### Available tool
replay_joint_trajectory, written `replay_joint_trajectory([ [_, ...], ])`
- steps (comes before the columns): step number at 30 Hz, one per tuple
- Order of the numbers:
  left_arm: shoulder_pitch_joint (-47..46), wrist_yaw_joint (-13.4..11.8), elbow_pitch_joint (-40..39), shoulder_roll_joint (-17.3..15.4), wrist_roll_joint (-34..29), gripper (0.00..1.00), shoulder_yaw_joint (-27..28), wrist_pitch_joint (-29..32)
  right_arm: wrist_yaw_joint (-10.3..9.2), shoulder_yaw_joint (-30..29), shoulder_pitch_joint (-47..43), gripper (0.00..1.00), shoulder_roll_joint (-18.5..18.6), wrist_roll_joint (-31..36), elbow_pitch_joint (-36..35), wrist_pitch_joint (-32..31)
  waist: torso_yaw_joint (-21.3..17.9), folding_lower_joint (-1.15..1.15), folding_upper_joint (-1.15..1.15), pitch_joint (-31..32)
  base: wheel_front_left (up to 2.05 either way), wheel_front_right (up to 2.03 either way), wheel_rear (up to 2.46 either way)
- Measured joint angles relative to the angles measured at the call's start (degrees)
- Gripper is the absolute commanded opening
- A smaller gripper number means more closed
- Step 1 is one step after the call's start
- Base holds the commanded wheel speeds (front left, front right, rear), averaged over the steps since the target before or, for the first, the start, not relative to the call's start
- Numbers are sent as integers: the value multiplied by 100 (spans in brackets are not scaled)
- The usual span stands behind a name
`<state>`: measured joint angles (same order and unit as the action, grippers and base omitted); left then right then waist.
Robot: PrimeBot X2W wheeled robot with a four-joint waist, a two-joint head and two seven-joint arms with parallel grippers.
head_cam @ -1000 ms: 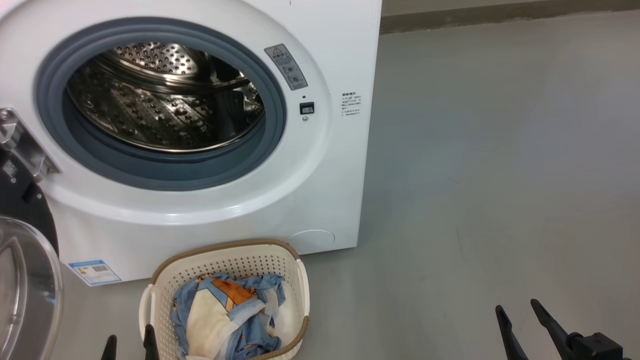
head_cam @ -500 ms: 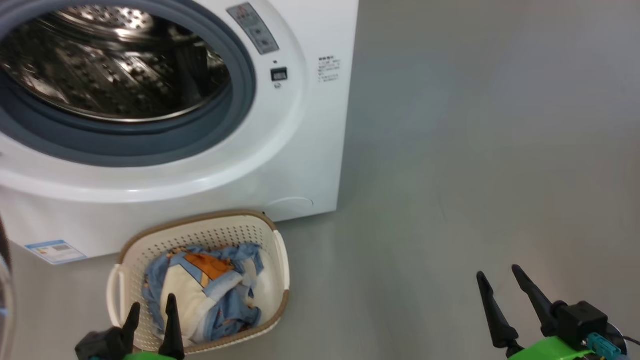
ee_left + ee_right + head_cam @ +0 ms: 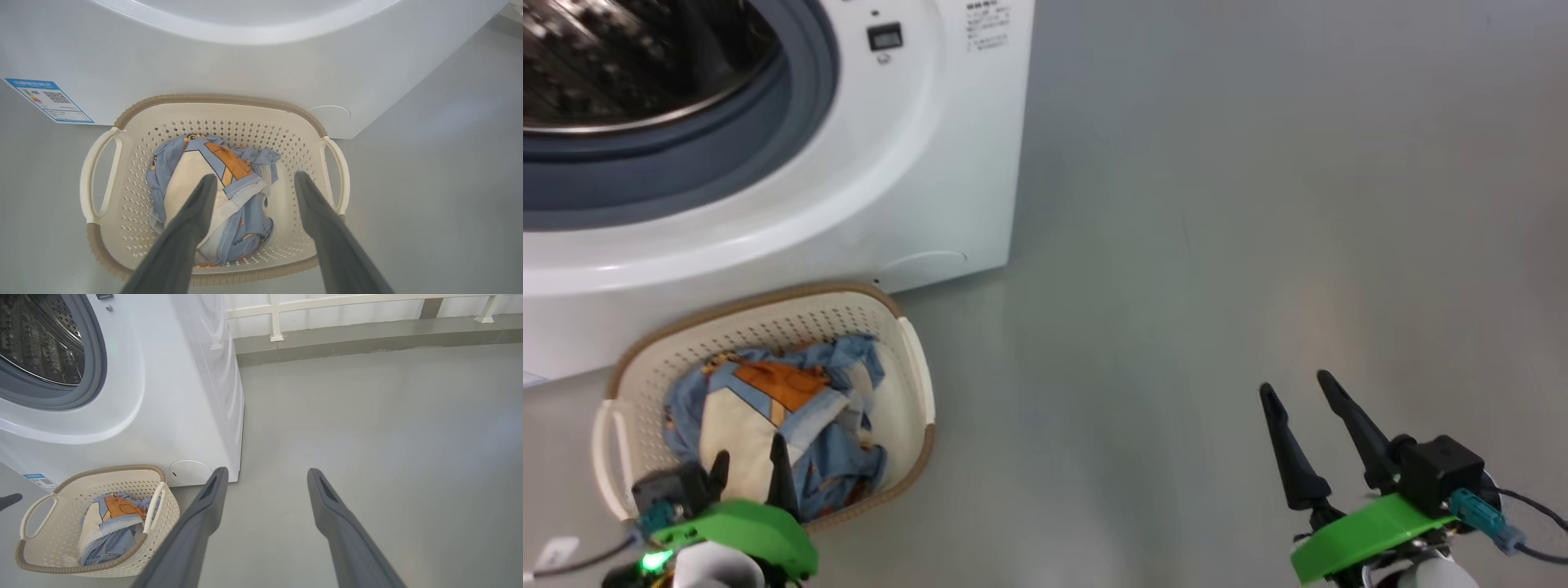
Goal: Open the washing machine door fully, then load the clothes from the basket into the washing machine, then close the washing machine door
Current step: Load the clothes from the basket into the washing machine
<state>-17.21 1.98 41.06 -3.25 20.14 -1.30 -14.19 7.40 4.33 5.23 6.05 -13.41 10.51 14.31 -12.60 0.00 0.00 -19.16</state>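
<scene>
The small cream-white perforated plastic basket (image 3: 768, 296) with a brown woven-look rim stands on the grey floor (image 3: 1258, 204), just in front of the big white front-loading washing machine (image 3: 915, 163). It stands below the round opening, where the grey rubber gasket (image 3: 686, 163) surrounds the perforated steel drum (image 3: 605, 65). The bundle of light blue clothes (image 3: 768, 400), with a cream-white panel and orange cartoon prints, lies inside the basket and fills most of its bottom.

The left gripper (image 3: 749, 457) is at the near side of the basket and its two long dark fingers point into it. In the left wrist view the fingers are spread wide, one over the cream panel of the fabric and the other over the bare basket wall beside the bundle. They grip nothing, and it cannot be told whether the tips touch the cloth. A blue label sticker (image 3: 49, 100) is on the low front of the machine, to the left of the basket in this view.

The right gripper (image 3: 1295, 385) is over the bare floor, well apart from the basket and the machine, with its fingers parted and nothing between them
</scene>
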Motion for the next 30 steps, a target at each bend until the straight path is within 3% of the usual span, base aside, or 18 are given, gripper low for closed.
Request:
replay_joint_trajectory([
  [12, -1195, -140, 1470, -366, 38, 100, 145, 65, 0, 221, 477, 100, -101, -59, 2, 0, -349, 0, 0, -854, 0, 0, 0],
  [30, -2414, -325, 2716, -842, 190, 100, 221, 367, 0, 378, 925, 100, -163, -140, -73, 1, -620, 0, 0, -1899, 0, 0, 0],
])
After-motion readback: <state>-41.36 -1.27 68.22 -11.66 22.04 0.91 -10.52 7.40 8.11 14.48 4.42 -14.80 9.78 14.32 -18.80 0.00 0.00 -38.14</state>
